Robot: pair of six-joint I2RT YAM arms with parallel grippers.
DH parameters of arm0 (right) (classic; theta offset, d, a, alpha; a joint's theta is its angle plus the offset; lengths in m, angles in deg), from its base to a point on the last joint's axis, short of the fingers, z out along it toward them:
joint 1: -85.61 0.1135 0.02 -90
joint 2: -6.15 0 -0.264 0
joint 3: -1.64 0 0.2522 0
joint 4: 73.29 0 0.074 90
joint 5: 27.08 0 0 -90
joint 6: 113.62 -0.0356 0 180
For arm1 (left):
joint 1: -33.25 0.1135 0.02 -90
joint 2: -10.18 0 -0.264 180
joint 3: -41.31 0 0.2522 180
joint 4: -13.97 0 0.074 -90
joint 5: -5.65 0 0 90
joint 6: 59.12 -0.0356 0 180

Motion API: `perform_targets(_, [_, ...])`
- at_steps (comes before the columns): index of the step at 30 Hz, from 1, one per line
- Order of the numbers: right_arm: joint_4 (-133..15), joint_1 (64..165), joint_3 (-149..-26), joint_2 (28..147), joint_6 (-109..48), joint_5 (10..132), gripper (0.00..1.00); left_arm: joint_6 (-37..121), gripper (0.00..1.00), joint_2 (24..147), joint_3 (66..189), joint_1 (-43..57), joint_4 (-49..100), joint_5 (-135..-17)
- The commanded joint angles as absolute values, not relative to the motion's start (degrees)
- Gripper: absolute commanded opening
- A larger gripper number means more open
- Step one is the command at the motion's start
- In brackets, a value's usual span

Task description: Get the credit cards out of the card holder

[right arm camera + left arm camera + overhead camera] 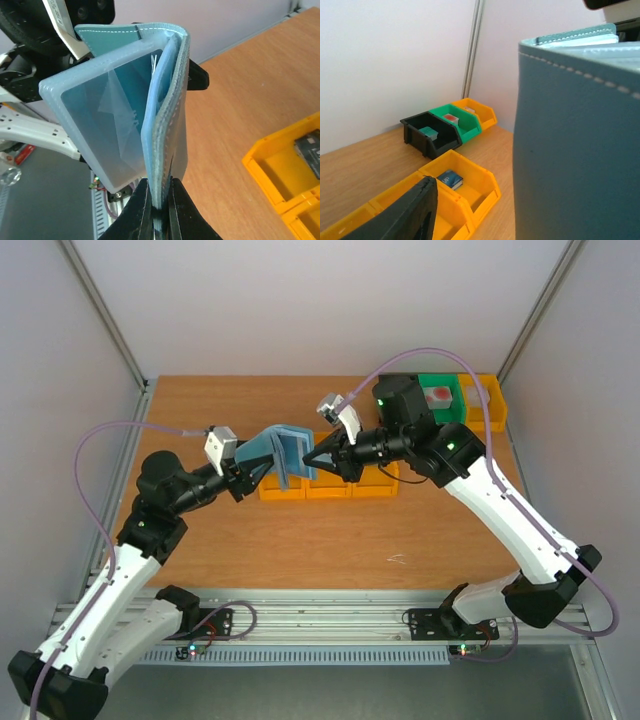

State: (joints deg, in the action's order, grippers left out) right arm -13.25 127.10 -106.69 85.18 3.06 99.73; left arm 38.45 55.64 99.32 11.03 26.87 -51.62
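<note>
Right fingers (137, 215): we are seeing them pinching the open card holder (120, 125) by one edge.
Left fingers (410, 215): sitting beside its cover; grip we cannot tell.

Card holder (283, 453) is up off the worktop (200, 550), hanging between the two pincers. The left pincer (258, 472) is at its left side, and the right pincer (318, 458) is on its right, clamped on the edge. Directly beneath both pincers runs a row of bins (328, 491), with a small dark-blue box lying in the end bin on the right pincer's side. Beyond the right pincer, further right, a second row of bins (490, 412) sits at the worktop's back.
</note>
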Motion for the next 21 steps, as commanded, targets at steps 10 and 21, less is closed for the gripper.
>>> perform_targets(10, [-16.8,126.8,-105.1,85.9,3.1,100.3,0.47,41.3,0.00,55.1,102.0,11.1,27.3,-49.1])
perform_targets(21, [-23.6,129.2,-100.1,86.3,1.5,98.0,0.84,44.2,0.00,55.0,101.9,11.1,29.5,-54.3])
